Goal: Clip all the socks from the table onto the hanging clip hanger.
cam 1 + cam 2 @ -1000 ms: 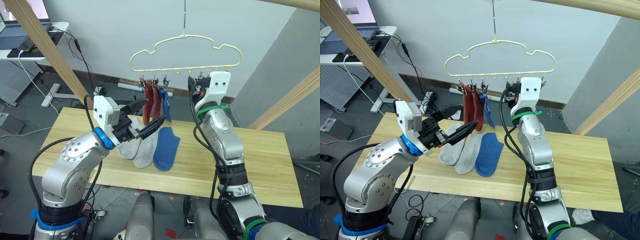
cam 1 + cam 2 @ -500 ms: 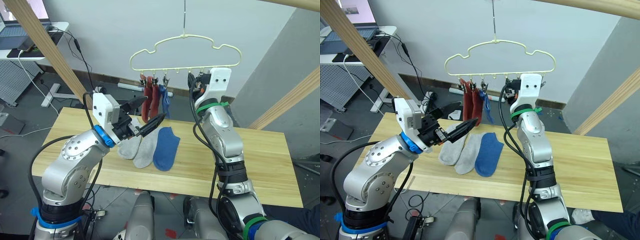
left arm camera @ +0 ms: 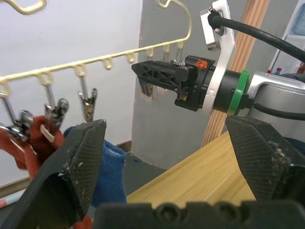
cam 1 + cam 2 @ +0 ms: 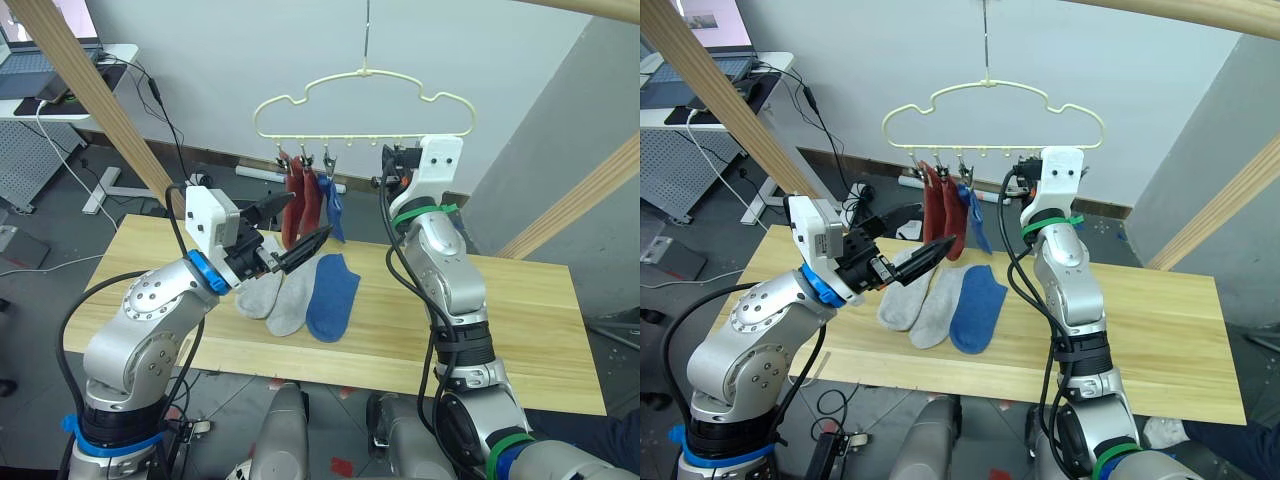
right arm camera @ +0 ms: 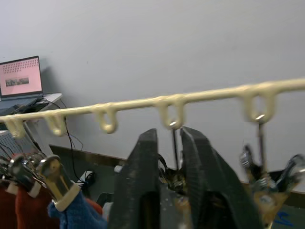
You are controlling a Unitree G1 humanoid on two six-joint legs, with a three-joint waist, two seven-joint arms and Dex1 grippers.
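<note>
Up high, right claw [image 5: 171,157] pinching a half-hidden clip [image 5: 175,180], left claw [image 4: 297,228] spread, partly masking hung socks [image 4: 305,200].

From my station I saw the pale yellow clip hanger [image 4: 365,105] hanging above the far edge of the wooden surface [image 4: 520,320]. Two rust red socks [image 4: 305,205] and one blue sock [image 4: 333,212] hung from the clips at its left end. On the surface below lay two grey socks [image 4: 272,290] and a blue sock on the surface [image 4: 332,296], side by side and touching. My left claw [image 4: 297,233] hovered over them with its fingers spread apart. My right claw [image 4: 391,172] was raised to the clip row near the hanger's right half; I could not make out its fingers.
</note>
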